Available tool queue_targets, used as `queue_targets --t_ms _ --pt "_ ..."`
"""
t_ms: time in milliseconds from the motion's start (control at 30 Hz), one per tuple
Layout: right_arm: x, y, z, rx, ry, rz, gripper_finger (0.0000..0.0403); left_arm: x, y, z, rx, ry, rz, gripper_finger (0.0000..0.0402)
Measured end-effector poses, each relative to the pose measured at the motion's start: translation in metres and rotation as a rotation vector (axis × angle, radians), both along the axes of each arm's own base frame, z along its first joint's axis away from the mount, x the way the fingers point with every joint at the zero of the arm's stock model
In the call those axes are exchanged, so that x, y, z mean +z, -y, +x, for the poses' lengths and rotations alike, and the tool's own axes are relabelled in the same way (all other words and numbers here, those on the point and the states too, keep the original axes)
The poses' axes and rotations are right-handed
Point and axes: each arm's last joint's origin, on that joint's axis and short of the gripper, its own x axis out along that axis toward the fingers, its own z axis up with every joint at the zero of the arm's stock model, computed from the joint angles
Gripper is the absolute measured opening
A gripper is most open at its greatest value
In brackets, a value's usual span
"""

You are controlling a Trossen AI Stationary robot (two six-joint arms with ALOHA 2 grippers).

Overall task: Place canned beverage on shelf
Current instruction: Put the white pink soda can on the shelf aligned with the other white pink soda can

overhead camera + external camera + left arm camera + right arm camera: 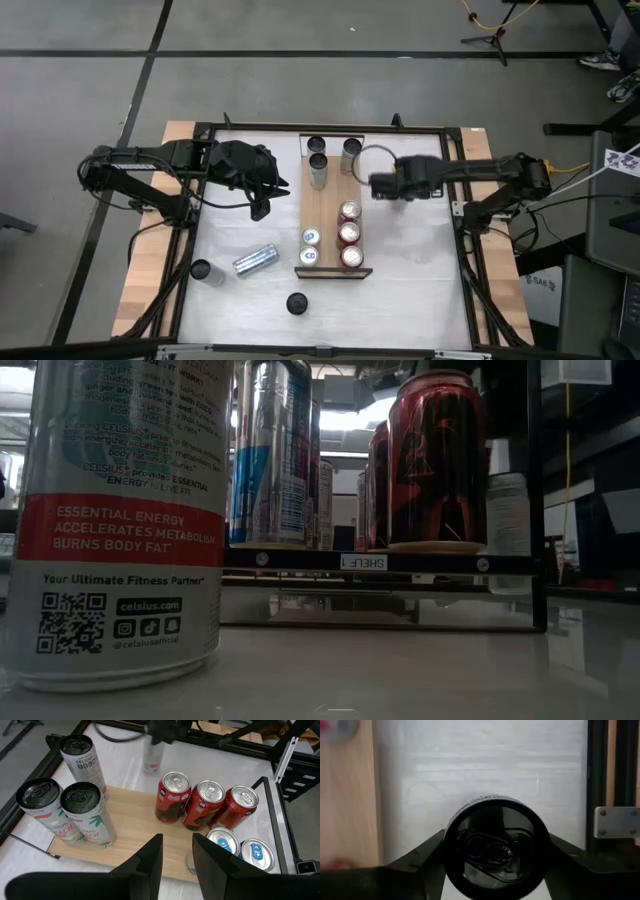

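The shelf [330,200] is a light-brown plank with a dark lip [370,562] at its near end. It carries three tall cans [318,165] at the far end, three red cans [348,233], and two blue cans [308,247] near the lip. My right gripper [385,185] is shut on a dark-topped can [495,850] over the white table just right of the shelf. That can also shows in the left wrist view [152,757]. My left gripper [177,855] is nearly shut and empty at the shelf's left edge. My right gripper pinches the can's side wall just under its top rim [451,840] between its two fingers, one on each side. The fingers come from above, pointing down. The can hangs upright below them; whether its base is off the table I cannot tell.
Left of the shelf, a silver can [255,260] lies on its side and a small can [200,270] stands upright. A dark-topped can [296,302] stands near the front edge and looms large in the low view [120,520]. A black frame [460,200] rims the table.
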Motion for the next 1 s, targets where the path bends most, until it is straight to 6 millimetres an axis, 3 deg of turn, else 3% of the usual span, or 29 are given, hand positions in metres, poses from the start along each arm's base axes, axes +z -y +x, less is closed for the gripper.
queue_targets --t_ms 333,500,667,1000 --pt "-0.001 0.061 -0.002 -0.248 0.124 0.038 0.0250 0.000 0.000 0.000 0.000 0.000 0.000 0.0096" --pt "-0.001 0.082 -0.008 -0.341 0.160 0.122 0.0250 0.000 0.000 0.000 0.000 0.000 0.000 0.0096" --pt "-0.001 0.086 -0.009 -0.358 0.175 0.143 0.0250 0.000 0.000 0.000 0.000 0.000 0.000 0.0096" --pt "-0.001 0.080 -0.006 -0.319 0.146 0.024 0.0252 0.000 0.000 0.000 -0.009 -0.001 0.014 0.0096"
